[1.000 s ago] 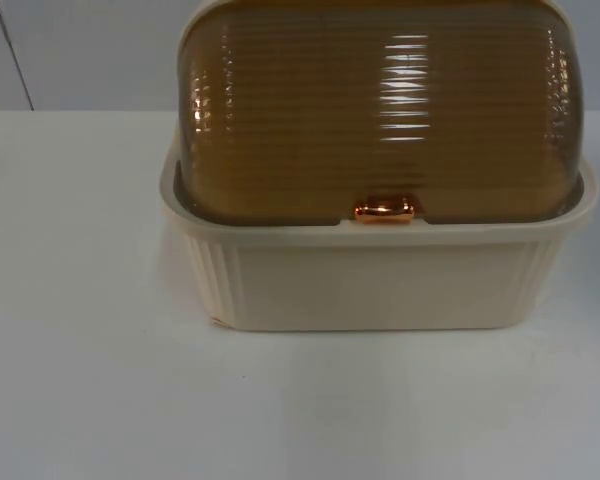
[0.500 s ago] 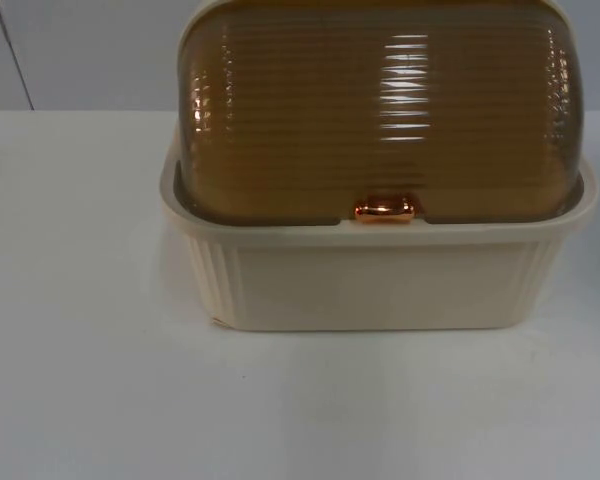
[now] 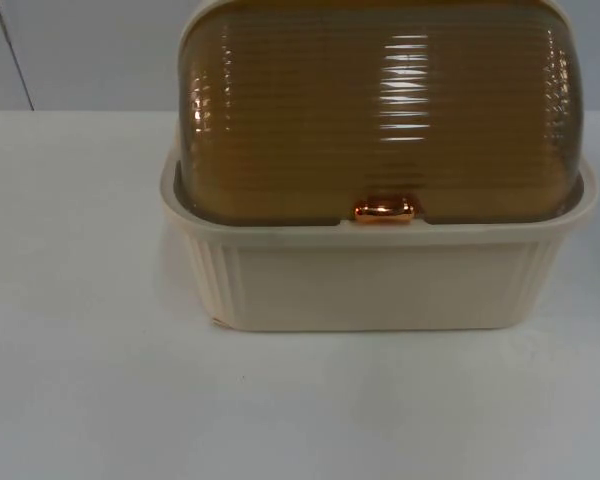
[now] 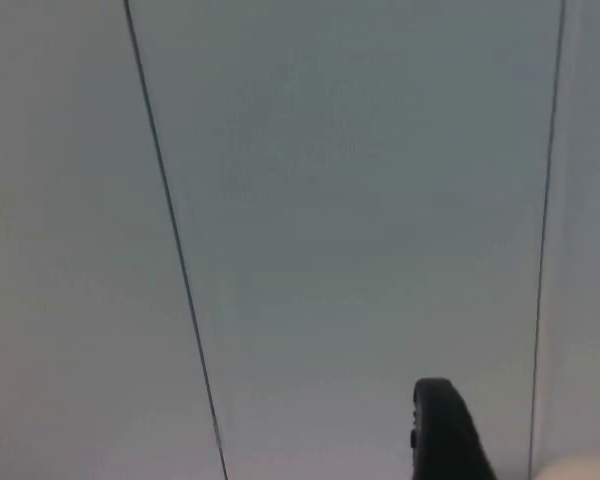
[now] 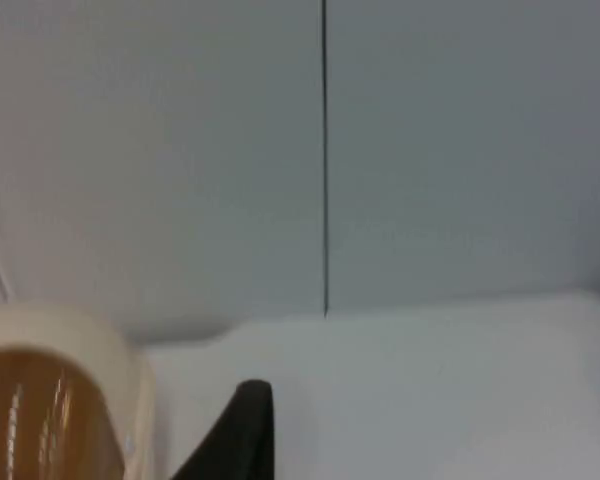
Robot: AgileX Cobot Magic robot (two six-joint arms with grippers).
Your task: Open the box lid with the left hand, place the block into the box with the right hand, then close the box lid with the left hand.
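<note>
Box (image 3: 380, 280) sat at table (image 3: 80, 400) centre, amber lid (image 3: 380, 110) down, long axis running 9 to 3 o'clock, copper handle (image 3: 385, 210) facing 6. Left gripper (image 4: 445, 430) and right gripper (image 5: 235, 430) both faced the partition wall (image 4: 360, 200); finger spread: could not tell.

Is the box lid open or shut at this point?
Shut. In the top view the amber ribbed lid sits down inside the cream box's rim, its copper handle resting at the front edge.

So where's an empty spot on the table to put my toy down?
In front of the cream box, the white table is bare to the near edge. Left of the box is bare too. The box with its shut brown lid crowds the middle and back.
</note>
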